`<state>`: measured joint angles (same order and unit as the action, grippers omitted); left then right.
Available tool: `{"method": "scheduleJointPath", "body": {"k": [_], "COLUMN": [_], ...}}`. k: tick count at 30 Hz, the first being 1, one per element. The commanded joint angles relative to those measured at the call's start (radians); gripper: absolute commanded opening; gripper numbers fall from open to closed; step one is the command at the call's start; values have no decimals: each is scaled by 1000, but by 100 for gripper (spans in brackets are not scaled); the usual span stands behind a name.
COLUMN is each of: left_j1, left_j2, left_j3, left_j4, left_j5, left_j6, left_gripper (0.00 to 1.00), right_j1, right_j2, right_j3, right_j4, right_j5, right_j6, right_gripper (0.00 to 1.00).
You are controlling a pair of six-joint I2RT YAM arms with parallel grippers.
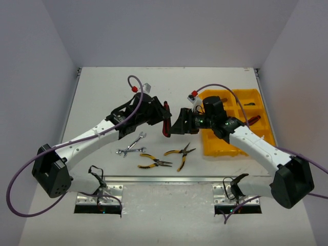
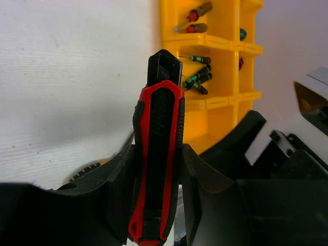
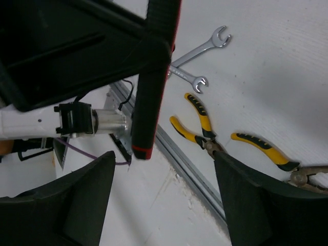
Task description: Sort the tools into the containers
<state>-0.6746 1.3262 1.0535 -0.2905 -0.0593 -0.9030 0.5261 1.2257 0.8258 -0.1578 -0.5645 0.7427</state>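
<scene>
Left of the yellow tray (image 1: 209,149), above the bench (image 1: 102,87): the left gripper (image 1: 163,117) holds a red-and-black cutter (image 1: 166,122) clear of the surface.
Left fingers (image 2: 115,195): clenched on the cutter, one finger against each side of its body. Its black end sticks out past the fingertips.
Right gripper (image 1: 180,123): just left of the tray and facing the left gripper, with the cutter between the two. Its arm reaches across the tray's middle and near-right part.
Right fingers (image 3: 77,200): released and spread wide, grasping nothing. The cutter's red-tipped end hangs close in front of them, and no contact can be seen.
Tray contents, from the left wrist: green-handled screwdrivers (image 2: 197,77) lie in one compartment and red-handled screwdrivers (image 2: 192,20) in the next one. Further items sit in the compartments beyond, but they are too cut off to identify.
Wrenches (image 1: 130,147): two silver ones lie crossed on the bench, well left of the tray and on the arm-base side of the grippers.
Pliers (image 1: 154,163): a yellow-handled pair lies on the bench between the wrenches and the tray.
Second pliers (image 1: 180,152): also yellow-handled, just beside the first pair and nearer the tray's near-left corner, apart from the tray.
</scene>
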Motion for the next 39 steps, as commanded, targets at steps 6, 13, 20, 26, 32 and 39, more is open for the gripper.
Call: {"method": "scheduleJointPath", "body": {"k": [6,13,20,26,32,39], "left_j1": [-62,-69,-64,-53,-52,-52], "left_j2": [-51,-51,-87,-270,-419,-523], "left_j3": [-7,-41,136,229,81,-116], "left_j4": [142,170,-158,-426,-470,-404], "left_j5": [78,91,-164,-384,-343,-409], "left_j6": [-50,-54,104,255,403,455], "left_gripper": [0,6,100,100,100,100], "right_j1": [76,90,14,-357,-642,-729], "right_j2": [77,83,30,4,177,384], "right_j3": [45,41,47,65,260,416], "right_j4": [135,190,-47,-241,-411,-467], "right_j5": [108,156,374,466,809,955], "right_j6": [90,143,49,-24,-122,-156], "right_gripper": [62,0,0,0,0,0]}}
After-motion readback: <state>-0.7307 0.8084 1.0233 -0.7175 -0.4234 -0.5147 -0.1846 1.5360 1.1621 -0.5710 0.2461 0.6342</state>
